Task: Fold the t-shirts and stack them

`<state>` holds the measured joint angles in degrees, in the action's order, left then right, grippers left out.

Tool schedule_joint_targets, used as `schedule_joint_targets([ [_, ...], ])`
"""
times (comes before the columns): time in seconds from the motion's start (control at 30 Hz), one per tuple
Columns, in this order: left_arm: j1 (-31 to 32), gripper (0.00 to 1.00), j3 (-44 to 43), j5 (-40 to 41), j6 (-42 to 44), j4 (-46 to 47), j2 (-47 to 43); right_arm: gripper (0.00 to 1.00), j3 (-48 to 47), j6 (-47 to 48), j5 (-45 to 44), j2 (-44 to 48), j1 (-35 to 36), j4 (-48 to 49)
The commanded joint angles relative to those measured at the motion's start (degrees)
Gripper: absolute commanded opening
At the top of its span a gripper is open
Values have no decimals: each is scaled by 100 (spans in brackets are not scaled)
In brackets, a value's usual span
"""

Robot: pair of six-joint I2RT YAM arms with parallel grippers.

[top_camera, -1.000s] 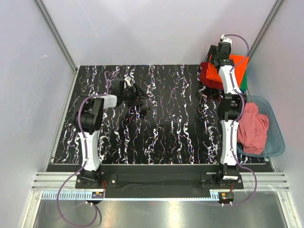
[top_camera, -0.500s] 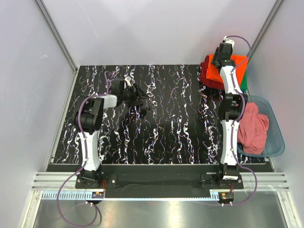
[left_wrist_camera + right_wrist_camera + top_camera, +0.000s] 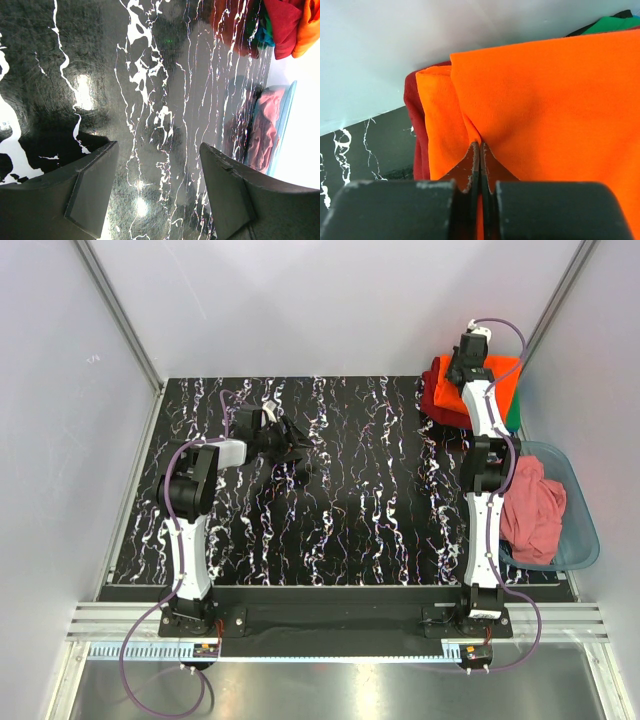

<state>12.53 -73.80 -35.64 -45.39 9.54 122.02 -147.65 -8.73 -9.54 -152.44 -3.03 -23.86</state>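
The right hand (image 3: pixel 480 146) reached to the far right corner of the black marbled worktop (image 3: pixel 370 500). Its two fingers were pressed together on a raised crease of the orange t-shirt (image 3: pixel 545 100). That shirt lay folded directly under the hand as the top layer of a pile against the back wall.

A dark red t-shirt (image 3: pixel 414 125) showed beneath the orange cloth, sticking out just to the left of the hand in the wrist view. An edge of a green t-shirt (image 3: pixel 612 22) peeped out beyond the hand, at the far right of the pile.

Nearer the arm's base than the hand, just right of the arm, a salmon-pink t-shirt (image 3: pixel 530 505) lay crumpled and unfolded. It sat inside a translucent blue-grey tub (image 3: pixel 588 540).

The left hand (image 3: pixel 157 187) was well apart from all of the shirts, over the far left part of the worktop. Its fingers were spread wide with nothing between them, and only the bare marbled surface lay below. Its wrist camera showed the pile and the tub far off ahead of it, across the worktop.
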Motion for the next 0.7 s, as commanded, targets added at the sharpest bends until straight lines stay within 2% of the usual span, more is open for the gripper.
schedule_joint_targets([
  [0.0,21,72,-161,-92,100,74,42,0,-97,169,5,355,100,153],
  [0.33,21,72,-161,-75,118,48,33,0,-71,539,-197,751,540,180],
  [0.67,30,72,-170,-93,135,22,24,0,272,548,-329,760,575,241],
])
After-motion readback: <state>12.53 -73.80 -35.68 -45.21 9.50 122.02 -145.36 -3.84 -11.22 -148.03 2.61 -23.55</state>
